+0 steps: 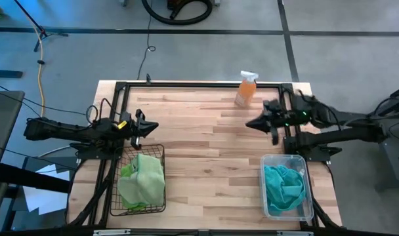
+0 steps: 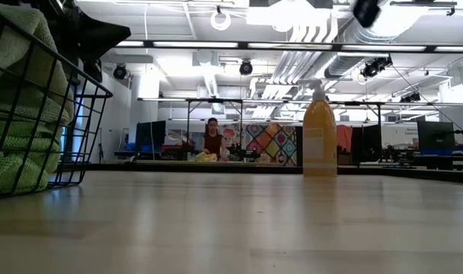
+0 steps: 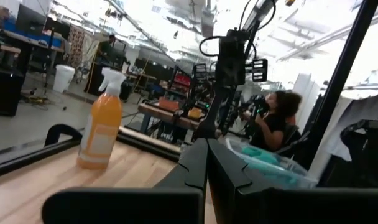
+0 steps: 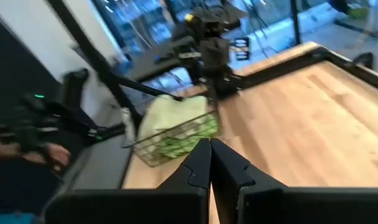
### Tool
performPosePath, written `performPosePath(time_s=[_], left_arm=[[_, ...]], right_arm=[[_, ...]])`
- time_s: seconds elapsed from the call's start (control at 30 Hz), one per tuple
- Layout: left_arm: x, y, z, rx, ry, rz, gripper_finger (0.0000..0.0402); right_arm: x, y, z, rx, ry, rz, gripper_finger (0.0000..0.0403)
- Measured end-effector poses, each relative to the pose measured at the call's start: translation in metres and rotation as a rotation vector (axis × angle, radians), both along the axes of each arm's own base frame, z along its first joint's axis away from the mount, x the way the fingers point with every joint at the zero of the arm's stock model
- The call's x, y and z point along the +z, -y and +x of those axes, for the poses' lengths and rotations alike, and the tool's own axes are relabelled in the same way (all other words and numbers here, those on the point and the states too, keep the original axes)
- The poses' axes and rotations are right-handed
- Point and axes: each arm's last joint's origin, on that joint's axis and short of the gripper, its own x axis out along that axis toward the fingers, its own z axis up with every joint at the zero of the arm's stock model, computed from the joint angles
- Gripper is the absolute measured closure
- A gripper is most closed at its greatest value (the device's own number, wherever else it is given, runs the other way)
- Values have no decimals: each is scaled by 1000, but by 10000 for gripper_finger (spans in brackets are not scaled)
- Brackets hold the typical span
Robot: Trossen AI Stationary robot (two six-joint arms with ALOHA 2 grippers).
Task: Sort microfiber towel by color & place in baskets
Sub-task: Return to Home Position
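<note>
Lime green microfiber towels [image 1: 142,180] lie piled in the black wire basket [image 1: 164,170] at the near left and rise above its rim [image 2: 79,84]. Turquoise towels [image 1: 285,187] lie bunched in the clear plastic basket [image 1: 264,190] at the near right. My left gripper [image 1: 153,125] is shut and holds nothing. It hovers just beyond the wire basket's far edge, pointing toward the table's right. My right gripper [image 1: 249,124] is also shut and holds nothing. It hangs over the table beyond the clear basket, pointing left; its wrist view shows the green towels [image 4: 176,124].
An orange spray bottle [image 1: 246,88] with a white nozzle stands upright at the far edge, right of centre. The wooden tabletop between the two baskets is bare. A black frame runs along the table's edges. People sit in the room beyond [image 2: 213,138].
</note>
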Motion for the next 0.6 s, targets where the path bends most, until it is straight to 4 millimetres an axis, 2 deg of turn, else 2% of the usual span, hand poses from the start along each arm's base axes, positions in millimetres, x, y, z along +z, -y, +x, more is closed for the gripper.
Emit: performPosePath(time_s=[0.13,0.27,0.4,0.6], left_arm=[[-3,0,1,0,-31,0,401],[-5,0,1,0,-51,1,402],[-6,0,1,0,-66,1,402],[-6,0,1,0,-68,1,401]], right_arm=[[-36,-7,-27,33,102,56,403],[-66,-10,-47,56,240,2,403],[-92,-9,-58,35,341,-80,403],[-121,-9,-64,23,444,-92,403]])
